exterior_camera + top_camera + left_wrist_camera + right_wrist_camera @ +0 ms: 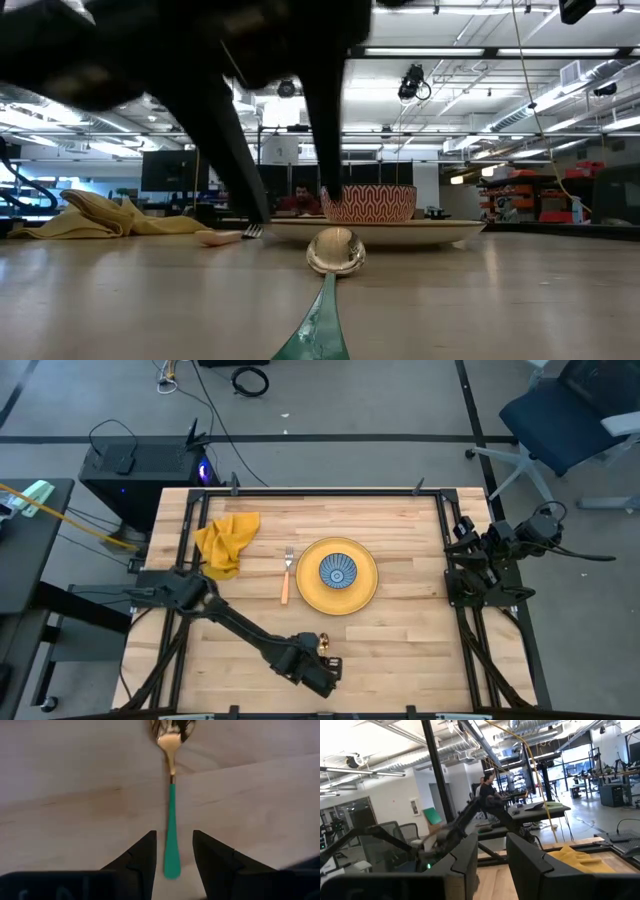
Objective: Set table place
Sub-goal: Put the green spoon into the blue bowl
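The table (400,650), a light butcher-block top in a black frame, carries a half-laid place setting. The yellow plate (365,592) sits near the table's middle and serves as the landmark. A patterned bowl (338,571) stands on the plate. A fork (287,574) with a pale orange handle lies just beside the plate on its left-arm side, and a crumpled yellow napkin (228,542) lies beyond the fork, toward the far corner.

The spoon (171,820), gold bowl and green handle, lies flat on the wood on the near side of the plate, apart from it, its bowl end pointing toward the plate. The left gripper (172,852) is low over the handle end, fingers (145,857) apart with the handle running between them; they straddle it and are not clamped on it.

The right gripper (492,855) waits at the table's right edge, well away from the plate, its fingers parted and holding nothing.

The spoon probably belongs beside the plate opposite the fork. The risk is in the grasp: the handle is thin and flat on the wood, so closing too high would slip over it, and a fingertip that catches one side could spin the spoon. A grip this near the handle's tip may also let the heavier bowl end droop or swing into the plate.
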Controlling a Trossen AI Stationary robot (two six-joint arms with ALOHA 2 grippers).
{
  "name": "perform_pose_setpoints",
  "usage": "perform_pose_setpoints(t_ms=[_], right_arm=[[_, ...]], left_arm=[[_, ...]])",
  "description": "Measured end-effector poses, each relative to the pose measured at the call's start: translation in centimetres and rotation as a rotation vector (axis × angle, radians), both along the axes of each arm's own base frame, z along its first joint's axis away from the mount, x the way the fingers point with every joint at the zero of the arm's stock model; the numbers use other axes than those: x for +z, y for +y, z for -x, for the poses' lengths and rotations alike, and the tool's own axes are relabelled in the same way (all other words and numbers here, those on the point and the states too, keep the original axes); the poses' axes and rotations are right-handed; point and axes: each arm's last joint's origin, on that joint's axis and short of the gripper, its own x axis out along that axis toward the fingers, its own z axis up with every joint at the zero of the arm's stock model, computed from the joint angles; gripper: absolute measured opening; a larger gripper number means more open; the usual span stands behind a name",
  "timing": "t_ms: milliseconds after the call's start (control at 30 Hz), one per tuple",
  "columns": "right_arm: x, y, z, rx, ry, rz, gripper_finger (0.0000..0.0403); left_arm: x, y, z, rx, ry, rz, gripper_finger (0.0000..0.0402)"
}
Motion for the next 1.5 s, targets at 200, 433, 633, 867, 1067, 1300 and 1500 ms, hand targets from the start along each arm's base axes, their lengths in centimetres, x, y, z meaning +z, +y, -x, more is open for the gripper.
perform_pose_setpoints(t_ms=[200, 433, 633, 867, 1067, 1300, 1500], right_arm=[[0.0, 0.0, 0.0, 0.000, 0.000, 0.000, 0.0110], [0.0, 0.0, 0.0, 0.000, 0.000, 0.000, 0.0110], [0.0, 0.0, 0.0, 0.000, 0.000, 0.000, 0.0110], [0.0, 0.0, 0.0, 0.000, 0.000, 0.000, 0.0110], [0.0, 0.0, 0.0, 0.000, 0.000, 0.000, 0.0110], [0.0, 0.0, 0.0, 0.000, 0.000, 0.000, 0.0110], [0.0, 0.0, 0.0, 0.000, 0.000, 0.000, 0.0110]], left_arm=[[-2.4, 0.6, -2.1, 0.005, -0.007, 0.123, 0.0135], [-2.8, 2.1, -2.0, -0.010, 0.108, 0.131, 0.0135], [-2.9, 2.2, -1.7, -0.030, 0.146, 0.137, 0.0135], [-2.9, 2.4, -1.9, -0.054, 0.142, 0.130, 0.0135], [-2.9, 2.6, -2.1, -0.069, 0.122, 0.124, 0.0135], [-2.9, 2.5, -2.3, -0.059, 0.099, 0.119, 0.0135], [-2.6, 2.5, -2.7, -0.043, 0.039, 0.102, 0.0133]])
